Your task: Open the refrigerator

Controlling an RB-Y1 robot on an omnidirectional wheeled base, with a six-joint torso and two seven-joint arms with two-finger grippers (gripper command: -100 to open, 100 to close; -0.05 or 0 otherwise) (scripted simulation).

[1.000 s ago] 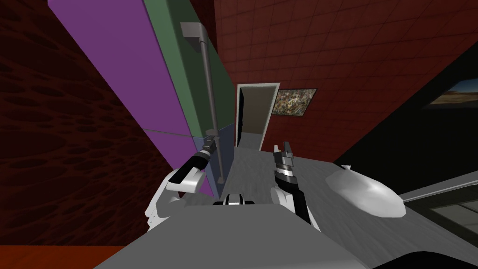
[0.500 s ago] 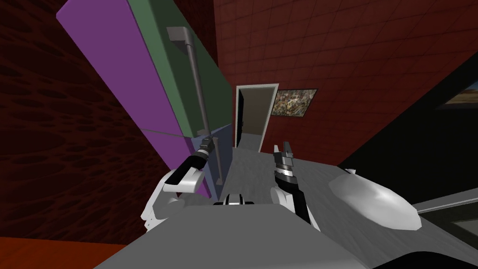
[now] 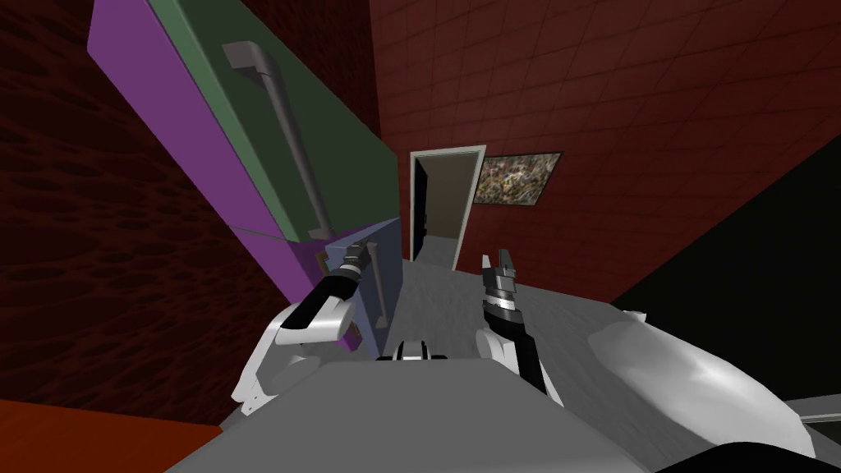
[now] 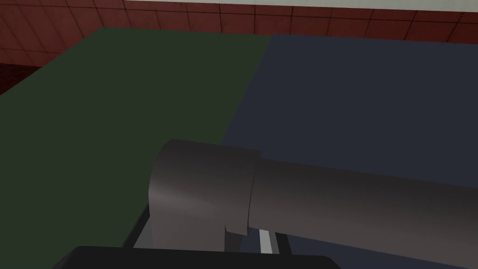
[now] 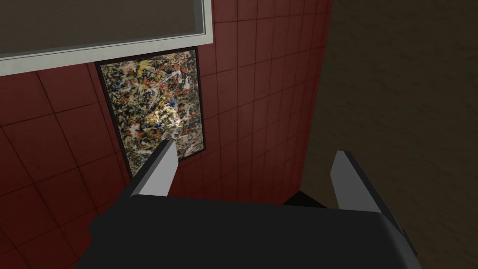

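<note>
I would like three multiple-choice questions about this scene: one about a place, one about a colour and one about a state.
1. Where is the left gripper?
A) at the grey handle of the lower door
B) on the floor
C) at the wall painting

2. What colour is the refrigerator's upper door?
A) white
B) green
C) orange

3. In what state is the right gripper?
A) shut on a cup
B) open and empty
C) shut on the handle

Answers:
1 A: the head view shows it at that handle, and the left wrist view has the bar close in front.
2 B: it is green, above the blue-grey lower door.
3 B: the right wrist view shows its two fingers wide apart, gripping nothing.
</note>
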